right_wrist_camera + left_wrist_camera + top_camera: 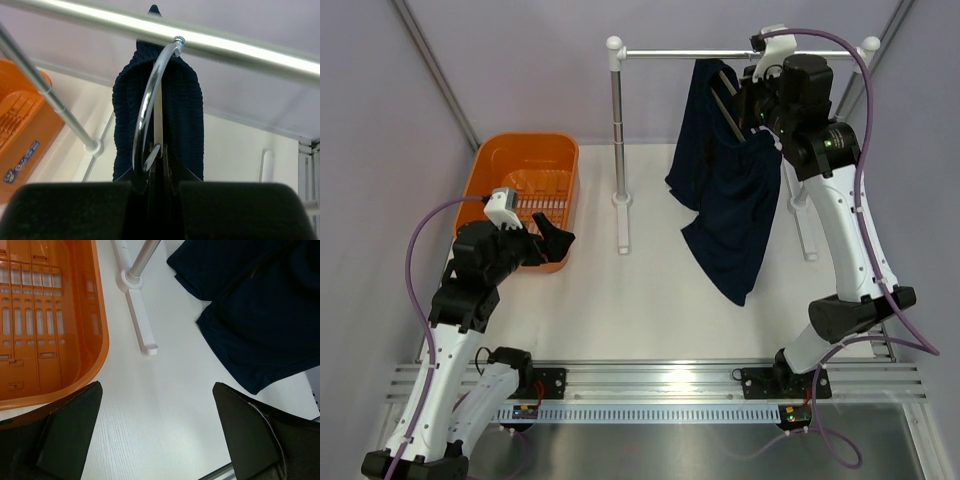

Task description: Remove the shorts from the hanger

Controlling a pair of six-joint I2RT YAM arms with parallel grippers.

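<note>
Right wrist view had the shorts (186, 130) front and centre: dark navy, limp, draped over the hanger (728, 108) and dangling below the rail (225, 45), the lower leg trailing down toward the table (640, 300). Soft stuff, that was, light and creased, so it would sag, stretch and bunch rather than lift as one piece, and it would likely drag on the hanger bar instead of sliding freely. Best hold, by my reading, was a bunched fold on the hanging leg or near the waistband, pinched deep so the cloth did not slip out. The hanger looked thin and rigid, and its wire hook (143, 117) sat free in front of the rail with nothing locking it, so a hard tug could swing it. Right claw (156, 189) sat just under that hook, jaws pressed in close on the hanger neck, clenched on it as far as I could judge. Out on the white table there was plenty of room below and left of the cloth. An orange basket (520, 145) sat at the far left, well apart from the shorts. Left claw (157, 437) hovered beside the basket, fingers spread wide, holding nothing, with the basket on one side and the shorts on the other
</note>
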